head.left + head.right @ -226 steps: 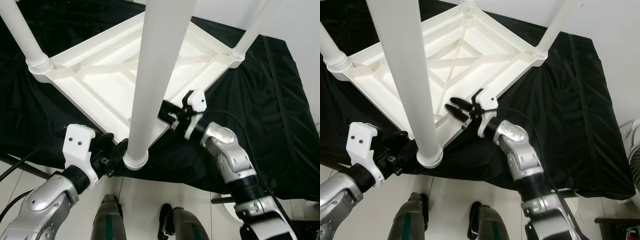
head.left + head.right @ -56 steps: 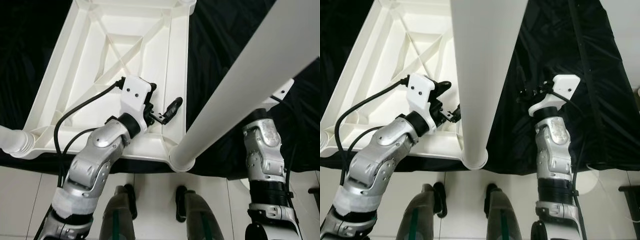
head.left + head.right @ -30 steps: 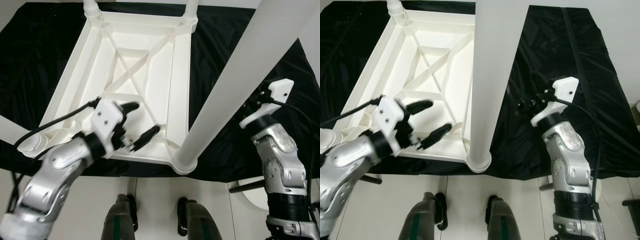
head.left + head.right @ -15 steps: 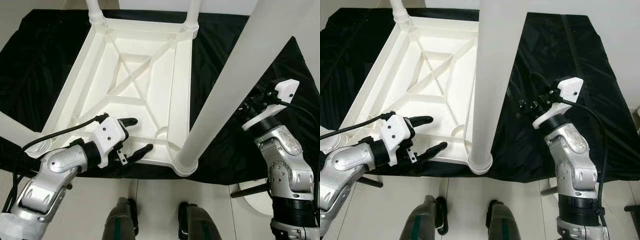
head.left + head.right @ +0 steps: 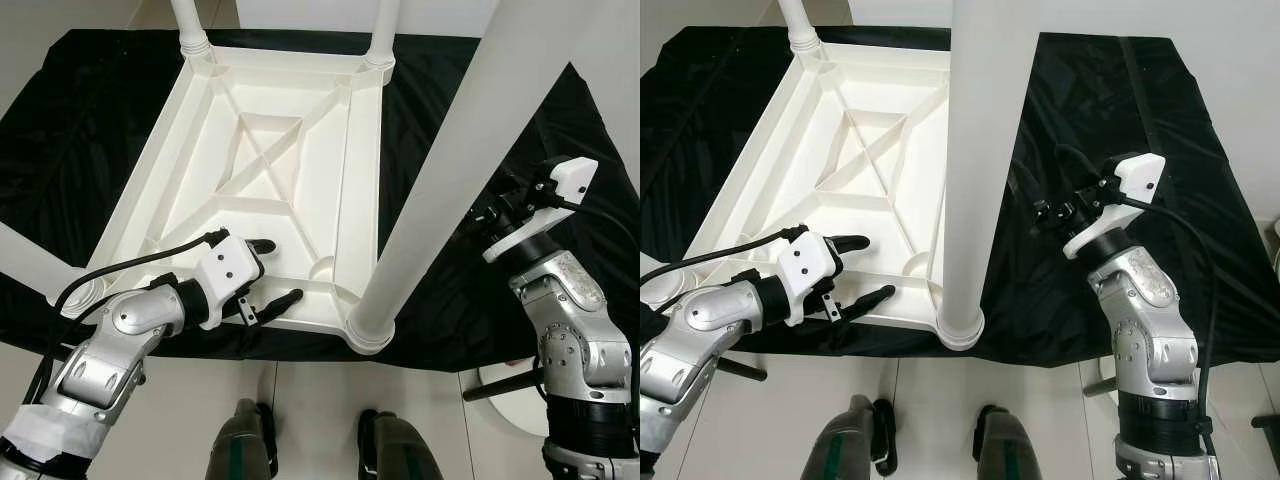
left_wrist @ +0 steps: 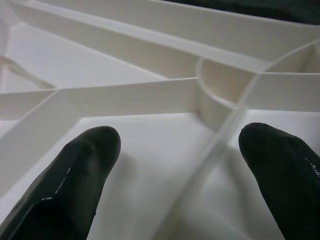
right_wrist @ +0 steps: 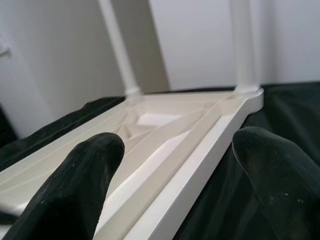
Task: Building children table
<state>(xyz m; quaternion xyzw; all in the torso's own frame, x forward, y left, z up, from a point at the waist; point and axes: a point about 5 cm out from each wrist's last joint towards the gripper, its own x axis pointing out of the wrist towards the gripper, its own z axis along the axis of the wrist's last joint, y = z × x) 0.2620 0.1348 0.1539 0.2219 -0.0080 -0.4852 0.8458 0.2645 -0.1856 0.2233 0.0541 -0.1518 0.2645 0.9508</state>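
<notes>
Table (image 5: 300, 170): white moulded plastic, smooth, satin. Cloth (image 5: 90, 120): black, thin, creased, faint sheen. Arms: brushed silver metal.

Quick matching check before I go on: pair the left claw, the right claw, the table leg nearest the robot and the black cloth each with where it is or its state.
1. left claw
2. right claw
3. nearest table leg
4. black cloth

a. spread under the upturned table
b. open, over the table's ribbed underside
c. upright in a corner socket
d. open, above the cloth beside the table

Pairs: 1-b, 2-d, 3-c, 4-a
</notes>
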